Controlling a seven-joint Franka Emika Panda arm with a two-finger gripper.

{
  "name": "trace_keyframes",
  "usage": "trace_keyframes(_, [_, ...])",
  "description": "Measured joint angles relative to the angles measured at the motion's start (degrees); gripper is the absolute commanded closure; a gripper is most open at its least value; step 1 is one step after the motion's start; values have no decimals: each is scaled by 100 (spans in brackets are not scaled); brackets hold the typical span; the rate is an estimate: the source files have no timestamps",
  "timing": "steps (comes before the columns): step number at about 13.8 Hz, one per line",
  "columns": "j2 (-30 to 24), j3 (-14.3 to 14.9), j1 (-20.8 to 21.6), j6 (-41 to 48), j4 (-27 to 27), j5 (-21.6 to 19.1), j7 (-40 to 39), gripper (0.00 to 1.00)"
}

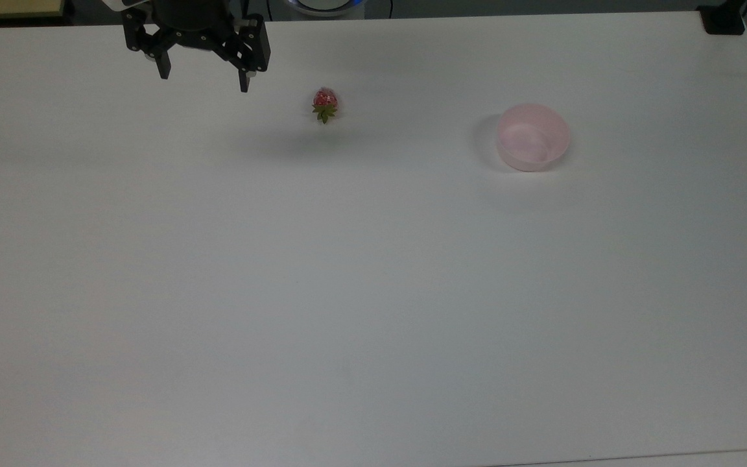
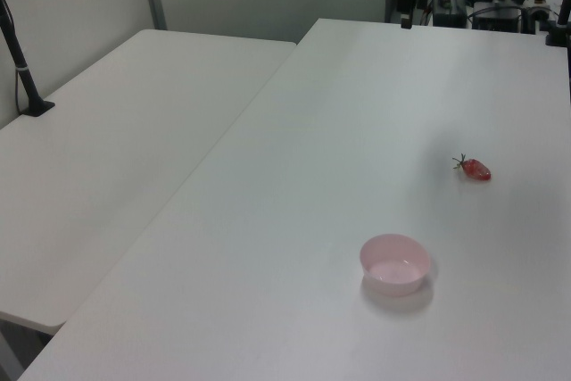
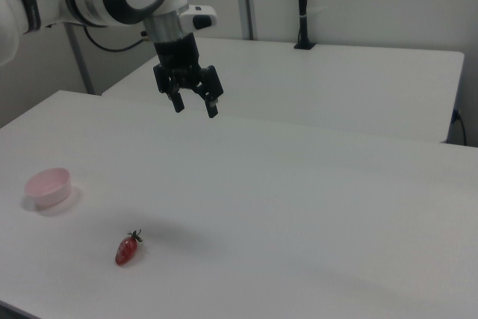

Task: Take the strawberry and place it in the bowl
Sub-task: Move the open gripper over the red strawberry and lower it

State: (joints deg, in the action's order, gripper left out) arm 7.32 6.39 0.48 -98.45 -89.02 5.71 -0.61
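Gripper [image 1: 203,76] spread wide, empty, high over table [image 1: 373,292]; strawberry [image 1: 325,104] lying off to its right in the top view, bowl [image 1: 533,137] further right, probably empty; best centred over berry, then straight down across its narrow width.

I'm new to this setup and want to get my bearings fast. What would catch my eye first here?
Against the plain white table, the red strawberry stands out, lying on its side near the far edge in the top view. To the top view's right of it sits the pale pink bowl, upright and empty. The black gripper hangs open above the table, holding nothing.
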Motion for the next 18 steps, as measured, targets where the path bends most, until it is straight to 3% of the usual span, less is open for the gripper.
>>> trace_keyframes(5, [-25,8,-192,371,132,-421,-195,0])
trace_keyframes(12, [-37,0,-219,384,141,-469,-280,0])
trace_keyframes(15, [-23,21,151,476,-103,-471,-627,0])
trace_keyframes(18, [-74,62,770,490,-824,-469,-722,0])
